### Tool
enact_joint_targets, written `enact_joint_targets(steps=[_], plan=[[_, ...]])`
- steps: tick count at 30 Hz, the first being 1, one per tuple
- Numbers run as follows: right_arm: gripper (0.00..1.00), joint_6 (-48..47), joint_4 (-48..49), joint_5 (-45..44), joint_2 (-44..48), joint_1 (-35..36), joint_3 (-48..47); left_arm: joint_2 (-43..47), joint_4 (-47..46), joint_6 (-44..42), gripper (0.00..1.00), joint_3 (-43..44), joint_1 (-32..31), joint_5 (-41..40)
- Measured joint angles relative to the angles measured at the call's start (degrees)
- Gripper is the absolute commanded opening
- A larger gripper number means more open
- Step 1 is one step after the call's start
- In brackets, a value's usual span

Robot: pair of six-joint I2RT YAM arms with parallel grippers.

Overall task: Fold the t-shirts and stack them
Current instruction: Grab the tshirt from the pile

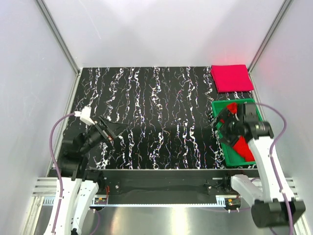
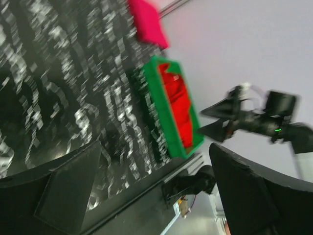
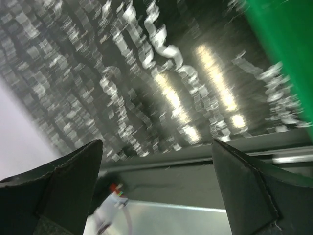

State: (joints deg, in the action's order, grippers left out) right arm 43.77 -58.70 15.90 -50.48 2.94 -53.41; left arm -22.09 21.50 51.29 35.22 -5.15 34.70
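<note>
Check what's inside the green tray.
A crumpled red t-shirt fills the green tray. The right end effector above hides its middle from overhead; the tray floor is covered.

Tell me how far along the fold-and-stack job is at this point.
Done: the crimson shirt lies folded flat at the table's far right corner. In hand: nothing. The left gripper and the right gripper are both open and empty, the right one over the green tray. Left: the red shirt sits crumpled in that tray, unfolded and unstacked.
</note>
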Motion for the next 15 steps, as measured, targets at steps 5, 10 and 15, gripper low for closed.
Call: enact_joint_targets(steps=[5, 10, 15], plan=[[1.0, -4.2, -5.0, -15.0, -11.9, 0.0, -12.0, -5.5, 8.0, -3.3, 0.99, 0.8, 0.0, -1.5], [1.0, -7.5, -5.4, -31.6, -18.4, -1.5, -15.7, -8.1, 14.8, -7.3, 0.99, 7.1, 0.0, -4.8], [1.0, -8.2, -2.2, -40.9, -28.6, -9.3, -15.0, -7.0, 21.4, -9.3, 0.99, 11.4, -0.2, -8.0]])
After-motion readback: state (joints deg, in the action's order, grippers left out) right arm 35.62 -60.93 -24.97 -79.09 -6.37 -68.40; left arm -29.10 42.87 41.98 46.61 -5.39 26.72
